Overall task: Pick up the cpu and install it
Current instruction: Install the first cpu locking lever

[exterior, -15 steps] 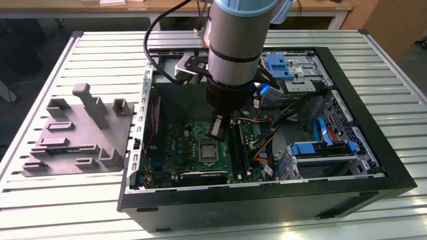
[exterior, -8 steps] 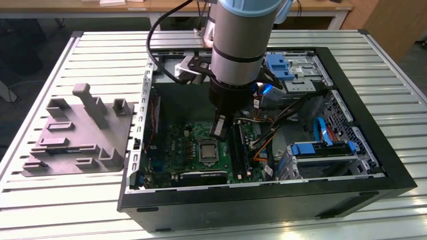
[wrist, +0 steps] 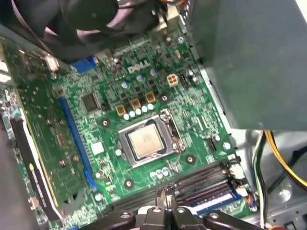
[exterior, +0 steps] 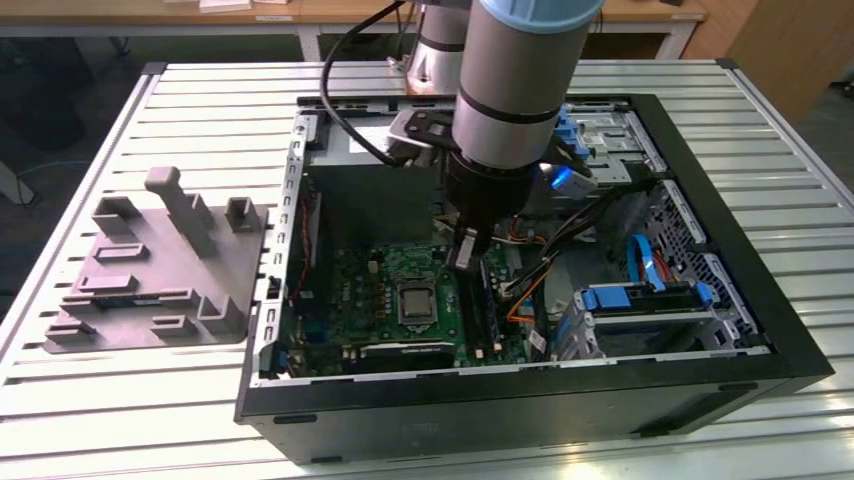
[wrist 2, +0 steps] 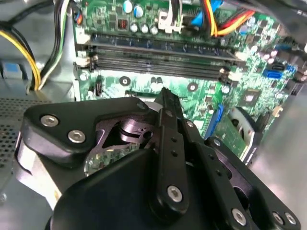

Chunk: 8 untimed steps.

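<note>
CPU (wrist: 145, 143) sits flat in the socket (wrist: 148, 142) mid motherboard (wrist: 96, 86), frame closed. End effector (wrist: 164, 207) hovers just off it over the RAM slots (wrist: 192, 187), fingers pressed together, holding nothing.

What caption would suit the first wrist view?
The cpu sits in its socket frame on the green motherboard, gripper above.
</note>
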Motion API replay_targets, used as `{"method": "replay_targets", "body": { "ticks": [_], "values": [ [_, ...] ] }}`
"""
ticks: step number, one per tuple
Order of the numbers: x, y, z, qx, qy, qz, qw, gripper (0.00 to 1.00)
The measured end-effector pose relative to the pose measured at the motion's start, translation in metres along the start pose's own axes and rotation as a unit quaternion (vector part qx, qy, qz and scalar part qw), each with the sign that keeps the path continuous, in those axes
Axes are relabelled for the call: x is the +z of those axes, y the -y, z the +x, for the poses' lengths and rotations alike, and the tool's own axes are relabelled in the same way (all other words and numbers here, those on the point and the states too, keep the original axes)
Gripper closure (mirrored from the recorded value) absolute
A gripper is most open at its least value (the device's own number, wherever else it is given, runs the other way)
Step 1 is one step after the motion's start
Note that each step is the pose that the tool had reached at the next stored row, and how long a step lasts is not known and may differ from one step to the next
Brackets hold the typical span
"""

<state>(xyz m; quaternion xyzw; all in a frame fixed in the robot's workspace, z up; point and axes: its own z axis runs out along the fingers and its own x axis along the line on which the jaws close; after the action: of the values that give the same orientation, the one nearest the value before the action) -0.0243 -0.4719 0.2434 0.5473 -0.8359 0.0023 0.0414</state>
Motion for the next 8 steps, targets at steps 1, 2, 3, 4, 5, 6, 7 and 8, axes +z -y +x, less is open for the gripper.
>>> {"method": "replay_targets", "body": {
  "ticks": [1,2,3,4,5,6,7,8],
  "values": [
    [-0.0002,0.0001,-0.0017,0.000,-0.0001,0.0000,1.0000,0.89],
    [-0.0003,-0.0006,-0.0034,0.000,-0.0001,0.0000,1.0000,0.89],
    [-0.0003,-0.0014,-0.0053,0.000,-0.0001,0.0000,1.0000,0.89],
    [-0.0004,-0.0023,-0.0073,0.000,0.0000,0.0000,1.0000,0.89],
    [-0.0005,-0.0032,-0.0093,0.000,-0.0001,0.0000,1.0000,0.89],
    [-0.0007,-0.0046,-0.0126,0.000,-0.0001,0.0000,1.0000,0.89],
    [-0.0008,-0.0058,-0.0152,0.000,-0.0001,0.0000,1.0000,0.89],
    [-0.0009,-0.0066,-0.0171,0.000,-0.0001,0.0000,1.0000,0.89]
  ]
}}
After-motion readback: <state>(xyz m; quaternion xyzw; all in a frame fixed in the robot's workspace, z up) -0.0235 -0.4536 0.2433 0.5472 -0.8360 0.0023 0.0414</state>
